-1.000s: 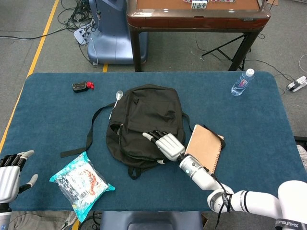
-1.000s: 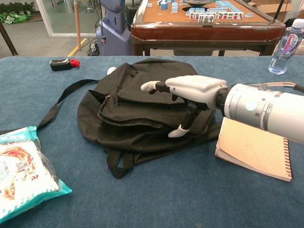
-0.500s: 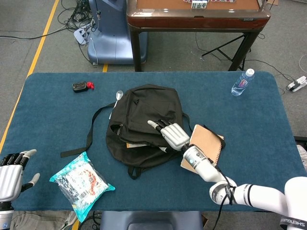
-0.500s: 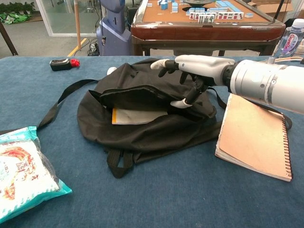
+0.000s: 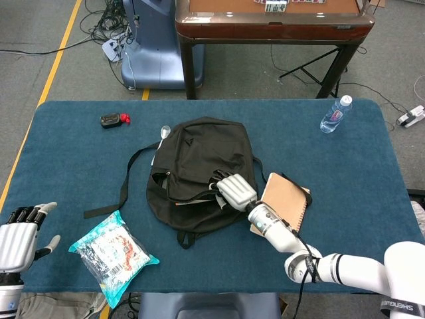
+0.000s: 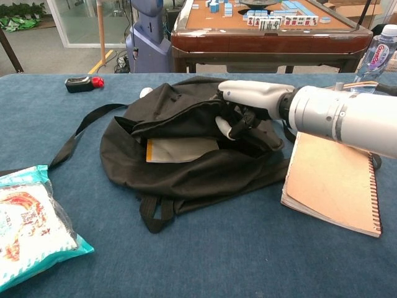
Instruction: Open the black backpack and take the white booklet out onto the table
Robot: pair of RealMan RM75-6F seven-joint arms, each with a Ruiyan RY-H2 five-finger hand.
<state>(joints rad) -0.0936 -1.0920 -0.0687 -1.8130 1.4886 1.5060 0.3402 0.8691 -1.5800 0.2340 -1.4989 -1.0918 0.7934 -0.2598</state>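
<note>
— Where nearest the robot, at seven o'clock on the table [image 5: 372, 173]: what?
— Snack bag [image 5: 111, 255], flat, teal-edged. Just outside that, at the very edge: left hand [image 5: 18, 234], fingers apart, holding nothing.

— And at five o'clock?
— Brown spiral notebook [image 6: 332, 185], flat, touching the backpack's right side.

— Then the middle?
— Black backpack [image 5: 199, 174], lying flat, mouth gaping toward the near side, upper flap lifted. Inside the gap, showing pale: white booklet [image 6: 180, 149], in the bag, not on the cloth. Visible from the chest view mostly; from the head view only a thin sliver.

— Right hand?
— Right hand [image 6: 245, 105], at the flap's right end, fingers curled down over the edge of the fabric and gripping it. Thumb tucked under, against the cloth.

— Straps?
— Long strap [image 5: 123, 188] trailing out to nine o'clock, then down toward the snack bag.

— Farther back?
— Spoon [image 5: 163, 135] poking out at the bag's far left edge. At eleven o'clock, small black device with a red end [image 5: 111, 120]. At one o'clock, water bottle [image 5: 335, 113], upright, well apart from everything.
</note>
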